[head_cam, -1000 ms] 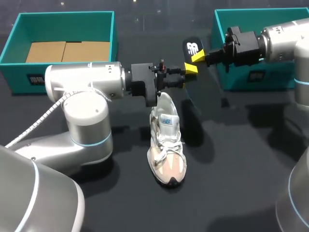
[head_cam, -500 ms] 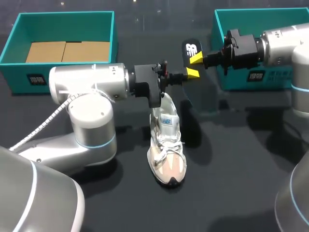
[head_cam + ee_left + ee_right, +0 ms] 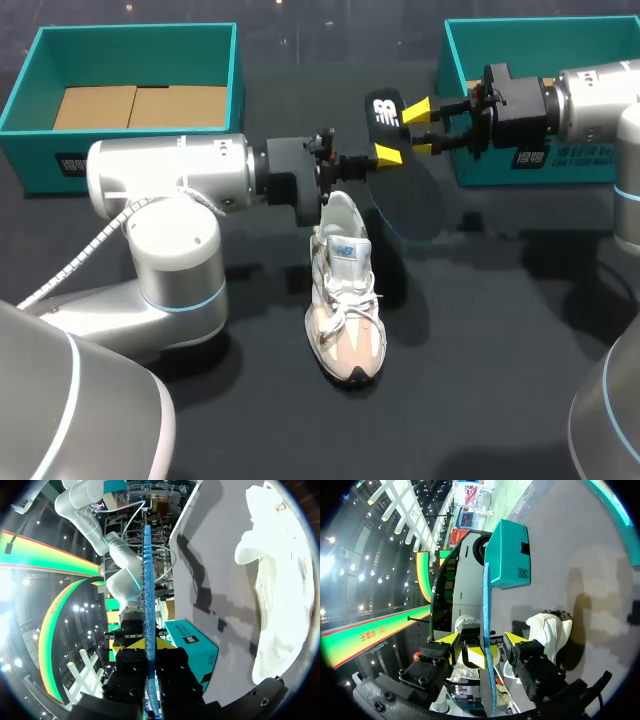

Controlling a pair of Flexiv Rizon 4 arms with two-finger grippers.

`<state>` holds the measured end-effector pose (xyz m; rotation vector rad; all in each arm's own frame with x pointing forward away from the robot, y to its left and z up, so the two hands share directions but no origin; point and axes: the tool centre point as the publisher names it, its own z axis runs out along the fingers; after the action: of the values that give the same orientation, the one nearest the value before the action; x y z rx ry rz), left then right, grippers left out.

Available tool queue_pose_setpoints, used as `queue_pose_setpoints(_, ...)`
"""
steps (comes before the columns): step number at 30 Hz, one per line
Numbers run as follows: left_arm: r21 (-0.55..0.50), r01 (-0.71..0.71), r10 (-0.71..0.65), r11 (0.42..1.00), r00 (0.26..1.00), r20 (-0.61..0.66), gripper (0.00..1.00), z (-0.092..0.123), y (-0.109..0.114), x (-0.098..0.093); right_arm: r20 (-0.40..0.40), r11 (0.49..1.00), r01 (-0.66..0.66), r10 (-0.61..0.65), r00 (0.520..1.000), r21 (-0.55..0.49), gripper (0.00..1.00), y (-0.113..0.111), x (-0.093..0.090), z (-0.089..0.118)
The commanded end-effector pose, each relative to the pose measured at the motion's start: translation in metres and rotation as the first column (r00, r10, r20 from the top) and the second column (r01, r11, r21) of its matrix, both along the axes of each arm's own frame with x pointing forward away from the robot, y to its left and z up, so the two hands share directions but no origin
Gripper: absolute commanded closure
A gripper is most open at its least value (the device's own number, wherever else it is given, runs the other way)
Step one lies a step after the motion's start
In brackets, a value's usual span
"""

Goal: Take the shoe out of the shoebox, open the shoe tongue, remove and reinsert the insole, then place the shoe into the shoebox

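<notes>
Left gripper (image 3: 385, 155) alone seemingly pinches the insole (image 3: 405, 195), right gripper (image 3: 418, 128) spread open, so it may sag or slip.

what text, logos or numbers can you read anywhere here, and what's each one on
Nothing is clear enough to quote.
insole: white logo mark, no legible words.
shoe: small blue tag on the tongue, too small to read.
left shoebox: dark label on the front wall, too small to read.
right shoebox: dark label with pale print beside it on the front wall, blurred, unreadable.
</notes>
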<state>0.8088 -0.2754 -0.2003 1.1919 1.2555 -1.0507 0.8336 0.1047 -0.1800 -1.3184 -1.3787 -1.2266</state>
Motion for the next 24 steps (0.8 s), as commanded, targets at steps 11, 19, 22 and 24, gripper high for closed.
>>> queue_pose_setpoints(11,0.034,0.037,-0.02,0.999,0.918,-0.396,1.0,0.012,0.065,-0.014,0.043,0.998,0.051,-0.05,0.998,-0.024,0.0,-0.03,-0.041,0.008)
queue_pose_setpoints(19,-0.015,0.152,-0.088,0.988,0.484,-0.871,1.0,0.019,0.075,-0.02,0.045,0.998,0.049,-0.048,0.998,-0.028,0.0,-0.032,-0.043,0.009)
queue_pose_setpoints(22,-0.015,0.152,-0.088,0.988,0.484,-0.871,1.0,0.019,0.075,-0.02,0.045,0.998,0.049,-0.048,0.998,-0.028,0.0,-0.032,-0.043,0.009)
queue_pose_setpoints(24,-0.015,0.152,-0.088,0.988,0.484,-0.871,1.0,0.019,0.075,-0.02,0.045,0.998,0.049,-0.048,0.998,-0.028,0.0,-0.032,-0.043,0.009)
